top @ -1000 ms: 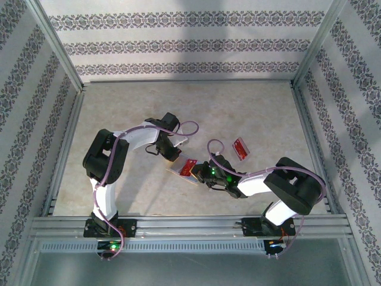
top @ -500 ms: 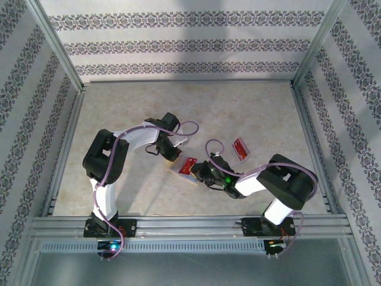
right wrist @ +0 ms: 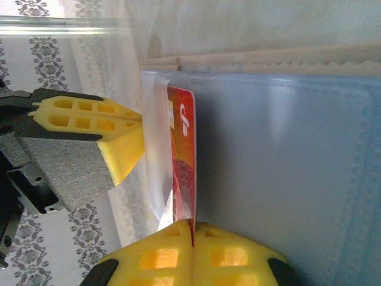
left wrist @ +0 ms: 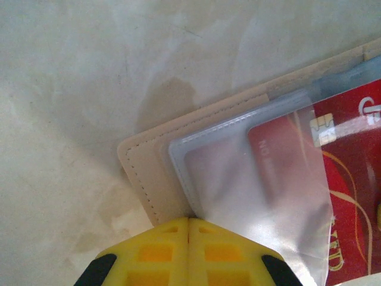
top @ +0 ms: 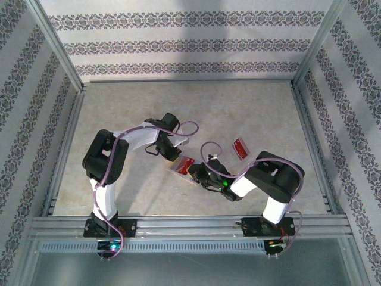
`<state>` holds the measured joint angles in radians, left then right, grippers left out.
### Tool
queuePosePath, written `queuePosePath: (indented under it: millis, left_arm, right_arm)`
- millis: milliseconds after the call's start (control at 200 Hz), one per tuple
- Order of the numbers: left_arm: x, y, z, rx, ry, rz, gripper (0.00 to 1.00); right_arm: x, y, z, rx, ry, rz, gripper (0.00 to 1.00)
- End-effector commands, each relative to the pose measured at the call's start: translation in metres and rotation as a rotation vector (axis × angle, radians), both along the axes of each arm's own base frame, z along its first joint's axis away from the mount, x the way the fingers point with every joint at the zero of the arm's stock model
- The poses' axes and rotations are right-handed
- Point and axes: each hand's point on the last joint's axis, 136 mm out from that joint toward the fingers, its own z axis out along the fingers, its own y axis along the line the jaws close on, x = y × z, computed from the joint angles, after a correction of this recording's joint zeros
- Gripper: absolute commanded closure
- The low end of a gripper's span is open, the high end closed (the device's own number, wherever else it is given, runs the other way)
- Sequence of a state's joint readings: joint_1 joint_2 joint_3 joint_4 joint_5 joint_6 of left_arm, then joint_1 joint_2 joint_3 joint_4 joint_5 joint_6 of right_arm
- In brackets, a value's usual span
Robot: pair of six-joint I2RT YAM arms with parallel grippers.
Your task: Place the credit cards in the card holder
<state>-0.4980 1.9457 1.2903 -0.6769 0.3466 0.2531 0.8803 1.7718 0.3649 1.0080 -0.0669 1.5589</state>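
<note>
Bare table [top: 178, 107] lies open on the far side, and the side rails [top: 62, 149] stand well apart from the work. The card holder [left wrist: 140, 170] lies open mid-table between my pincers. My right pincer [right wrist: 191, 229] is closed on the red card [right wrist: 186, 149], held edgewise at the holder's clear pocket [right wrist: 153, 149]. My left pincer [left wrist: 189, 229] is closed, its tips touching that pocket's edge. A second red card [top: 240, 148] lies apart to the right.

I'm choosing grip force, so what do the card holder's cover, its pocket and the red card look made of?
The card holder: tan, matte cover, probably leather or faux leather, going by the stitched edge. Its pocket: thin clear glossy plastic; glare on it, and the card shows through. The red card: likely stiff smooth plastic, printed, with a gold chip.
</note>
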Motion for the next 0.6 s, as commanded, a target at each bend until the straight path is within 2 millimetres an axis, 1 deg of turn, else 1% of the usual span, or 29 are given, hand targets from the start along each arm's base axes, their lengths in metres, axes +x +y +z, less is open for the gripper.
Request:
queuePosePath:
  millis: [0,90,200,370,520,600]
  left_arm:
    - [-0.0070,0.0073,-0.0102,0.045,0.010,0.000,1.00]
    - [-0.0057,0.0073,-0.0103,0.047,0.008,0.000,1.00]
    - [-0.0060,0.0069,-0.0092,0.047,0.010,0.003,1.00]
    - [-0.0049,0.0078,-0.0075,0.048,0.002,0.002,1.00]
    - [-0.0054,0.0068,-0.0067,0.041,0.004,0.005,1.00]
    - [-0.0049,0.0071,-0.0065,0.043,0.000,0.003,1.00]
  right_arm:
    - [-0.0124,-0.0032,-0.0254,-0.053,0.075,0.006,1.00]
    - [-0.0132,-0.0043,-0.0263,-0.057,0.079,0.006,1.00]
    - [-0.0130,-0.0043,-0.0261,-0.071,0.083,0.011,0.92]
    - [-0.0139,-0.0057,-0.0286,-0.102,0.098,0.027,0.88]
    - [-0.0121,-0.0051,-0.0290,-0.115,0.099,0.029,0.88]
    - [-0.0114,-0.0031,-0.0309,-0.118,0.106,0.039,0.95]
